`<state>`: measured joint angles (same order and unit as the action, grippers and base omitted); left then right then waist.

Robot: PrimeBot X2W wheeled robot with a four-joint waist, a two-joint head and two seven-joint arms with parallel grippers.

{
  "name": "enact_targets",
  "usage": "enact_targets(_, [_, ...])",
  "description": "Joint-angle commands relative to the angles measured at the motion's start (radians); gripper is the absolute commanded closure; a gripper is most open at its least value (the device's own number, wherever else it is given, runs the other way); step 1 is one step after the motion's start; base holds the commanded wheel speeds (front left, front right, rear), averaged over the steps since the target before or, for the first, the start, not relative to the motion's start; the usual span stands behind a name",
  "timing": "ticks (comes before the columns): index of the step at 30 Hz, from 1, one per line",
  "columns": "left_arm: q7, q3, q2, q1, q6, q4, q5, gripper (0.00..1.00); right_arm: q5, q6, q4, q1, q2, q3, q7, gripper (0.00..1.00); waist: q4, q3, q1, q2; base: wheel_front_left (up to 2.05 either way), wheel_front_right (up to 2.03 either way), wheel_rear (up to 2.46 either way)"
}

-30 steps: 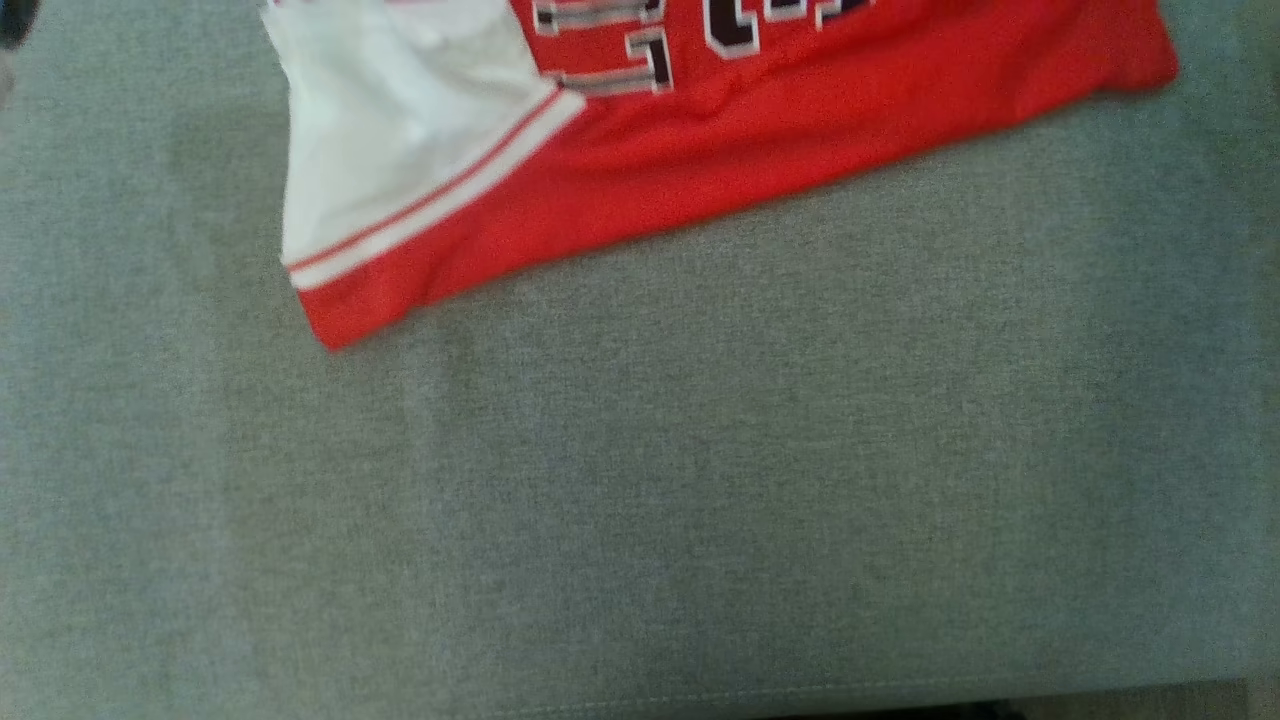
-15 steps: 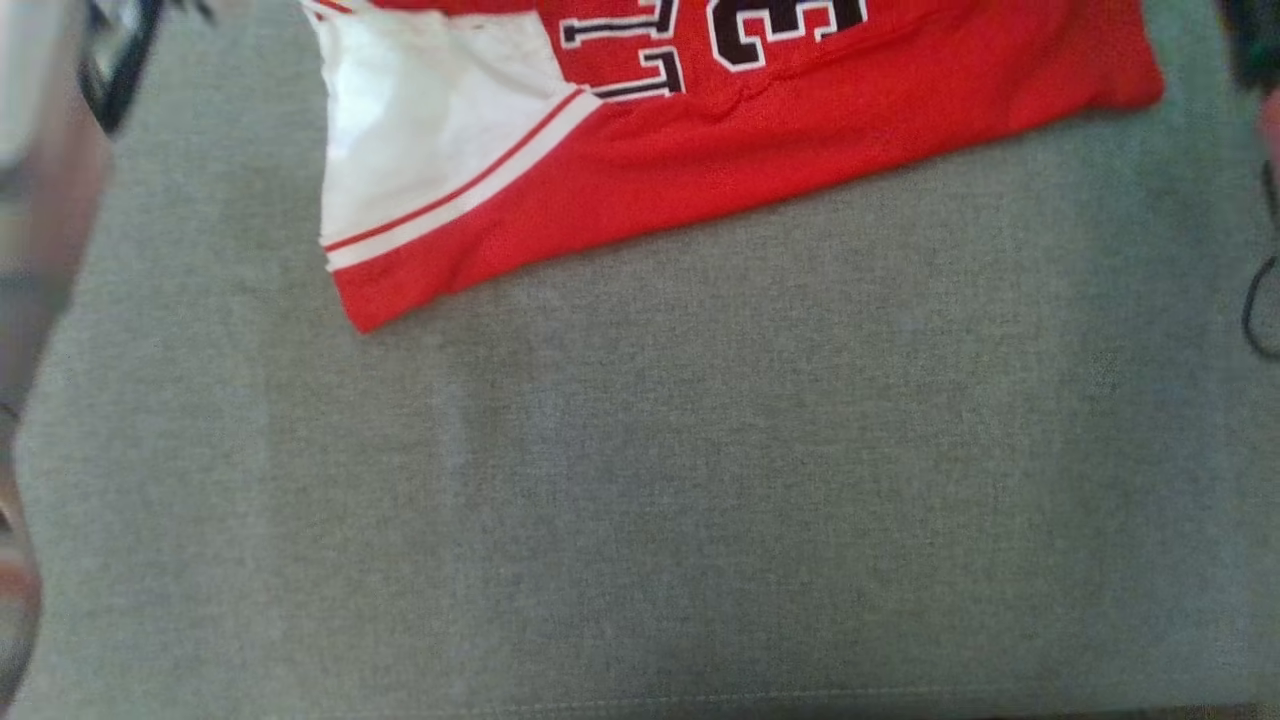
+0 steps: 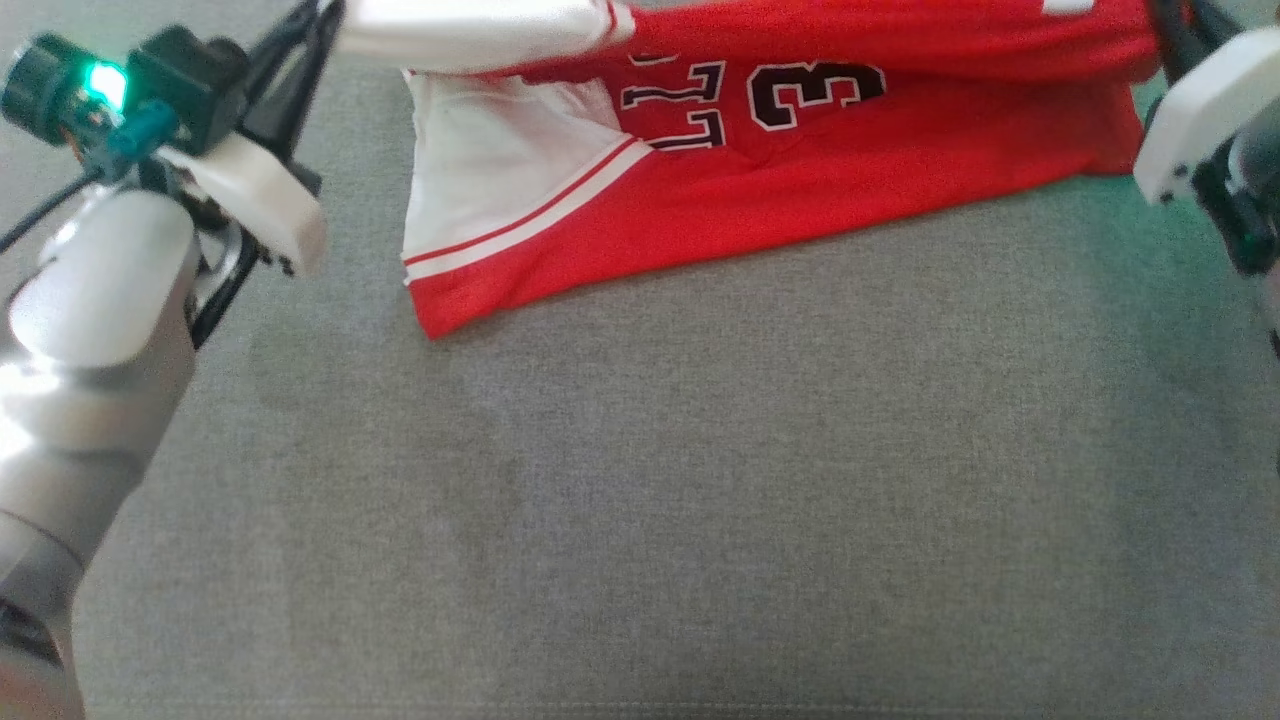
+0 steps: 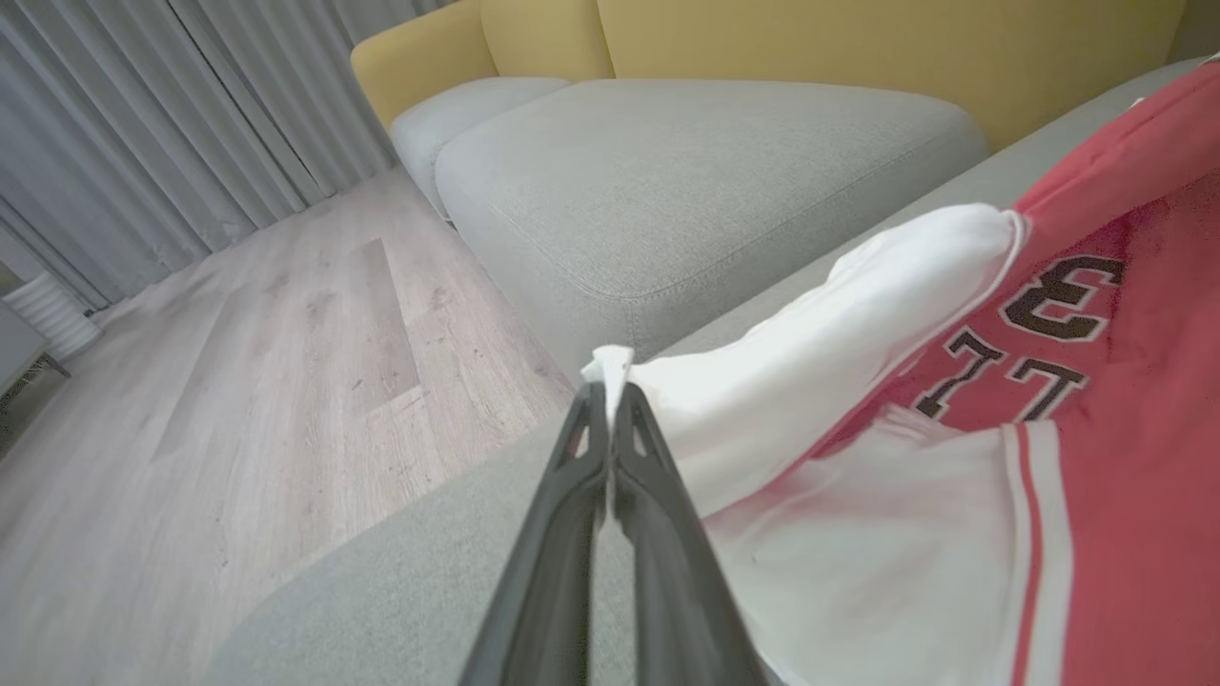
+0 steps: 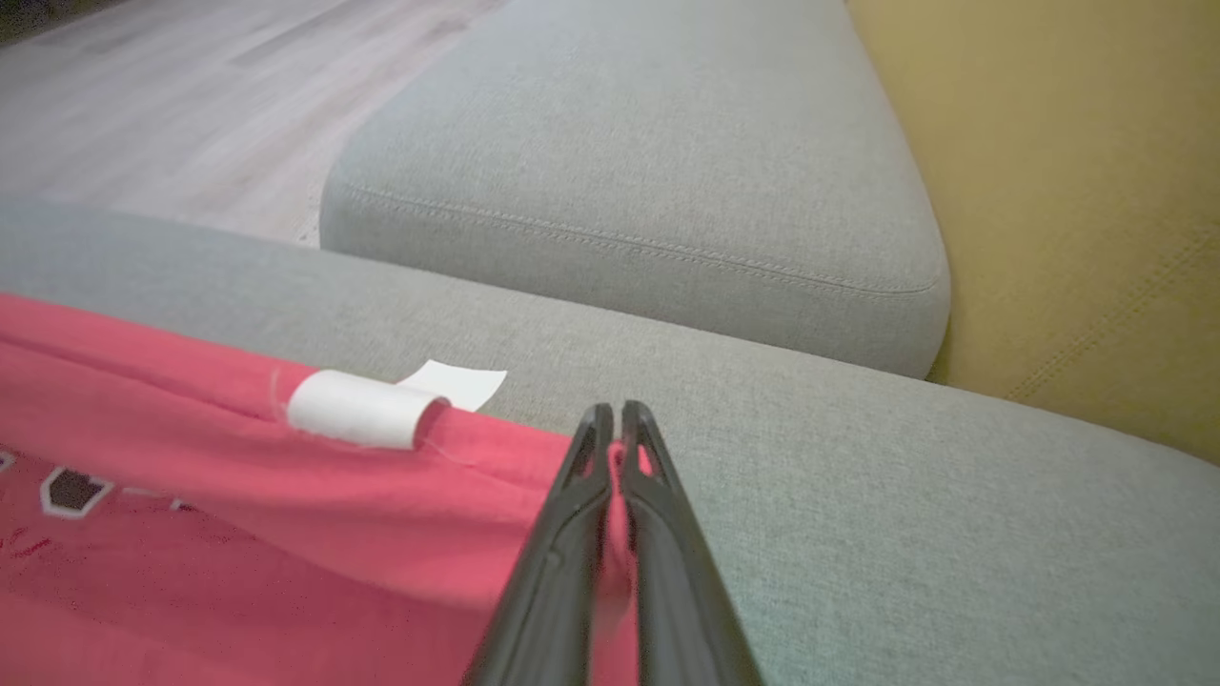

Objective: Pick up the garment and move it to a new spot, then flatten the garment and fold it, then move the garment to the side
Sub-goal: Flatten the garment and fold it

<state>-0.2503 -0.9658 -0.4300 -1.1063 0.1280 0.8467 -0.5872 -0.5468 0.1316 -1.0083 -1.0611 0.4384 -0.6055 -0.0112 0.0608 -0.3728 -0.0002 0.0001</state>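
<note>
Left wrist view: the left gripper (image 4: 608, 398) has its two dark fingers pressed together on the very tip of the white sleeve (image 4: 839, 324) of the red garment (image 3: 800, 190). In the right wrist view the right gripper (image 5: 617, 424) is likewise clamped, with a thin fold of red cloth between its fingers, just beside the white label (image 5: 357, 410). The garment stretches along the far edge of the grey cushion (image 3: 640, 480). Its upper edge is lifted between the two grippers and its lower hem lies on the cushion, toward the far left corner.

The left hold looks the weaker, since so little cloth sits past the fingertips. A sharp pull, or uneven tension between the arms, would likely tug the sleeve free and drop that side in a heap. The trailing hem may also drag and bunch, which would make flattening harder.
</note>
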Motion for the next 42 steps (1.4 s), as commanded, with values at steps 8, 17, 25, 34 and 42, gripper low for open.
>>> enact_targets(8, [0.075,-0.065,-0.086,0.081,0.002,-0.113,-0.057,1.00,-0.054,-0.001,0.084,0.081,0.117,-0.191,0.078,1.00,0.018,0.036,0.0002,-0.0001,0.00,0.00,0.00])
enact_targets(17, [0.163,-0.147,-0.130,0.133,0.003,-0.212,-0.104,1.00,-0.083,-0.001,0.090,0.086,0.192,-0.307,0.114,1.00,0.020,0.033,0.0002,-0.0001,0.00,0.00,0.00])
enact_targets(25, [0.205,-0.172,-0.134,0.149,0.003,-0.244,-0.131,1.00,-0.107,-0.001,0.072,0.069,0.201,-0.371,0.099,1.00,0.012,0.023,0.0002,-0.0001,0.00,0.00,0.00])
enact_targets(34, [0.129,-0.107,-0.104,0.168,-0.050,-0.231,-0.209,0.00,-0.231,-0.001,0.034,0.068,0.147,-0.281,-0.066,0.00,-0.005,0.061,0.0002,-0.0001,0.00,0.00,0.00])
enact_targets(42, [-0.010,0.150,-0.051,0.215,-0.178,-0.342,-0.269,0.00,-0.350,-0.001,0.119,0.107,0.061,-0.106,-0.246,0.00,-0.028,0.127,0.0002,-0.0001,0.00,0.00,0.00])
